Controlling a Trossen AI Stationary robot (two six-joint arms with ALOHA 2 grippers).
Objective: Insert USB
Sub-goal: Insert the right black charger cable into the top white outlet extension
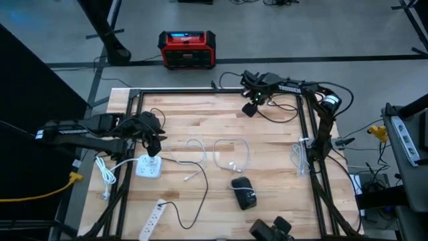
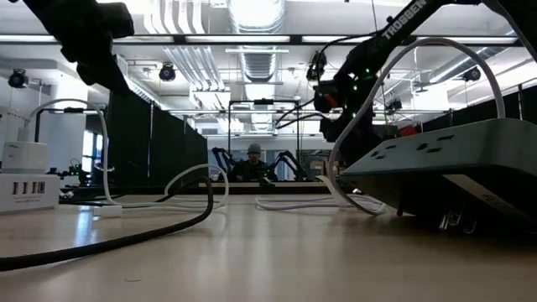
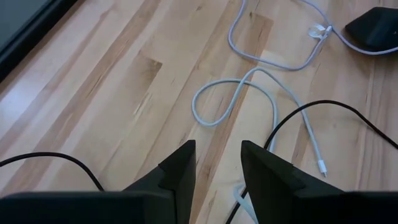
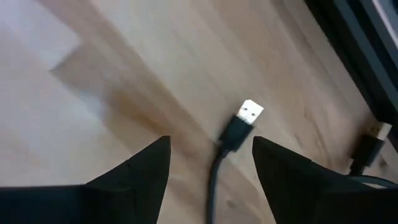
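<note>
Wooden table (image 1: 267,174), black frame around it, carrying cables, chargers and a power strip

Left gripper (image 1: 155,142): hanging over the table's left side, just above a white charging block (image 1: 148,166). In the left wrist view its two dark fingers (image 3: 180,174) are standing a little apart with only bare wood and cable showing in the gap; nothing is being gripped.

Right gripper (image 1: 251,107): hovering near the table's far edge, right of centre. In the right wrist view its fingers (image 4: 140,171) are spread wide, and a black USB plug (image 4: 245,118) with a silver tip is lying on the wood between and beyond them, touching neither finger. Its black cable (image 4: 214,180) is running back toward the gripper.

White cables (image 1: 231,155): looping across the middle of the table, one loose end (image 3: 322,167) lying free on the wood.

Black charging block (image 1: 243,193): lying near the front, centre-right.

White power strip (image 1: 152,219): lying at the front left, a dark cord curling away from it.

Same black charging block: filling the right of the low view, close to that camera.

Red and black box (image 1: 187,49): sitting on the floor beyond the table
</note>
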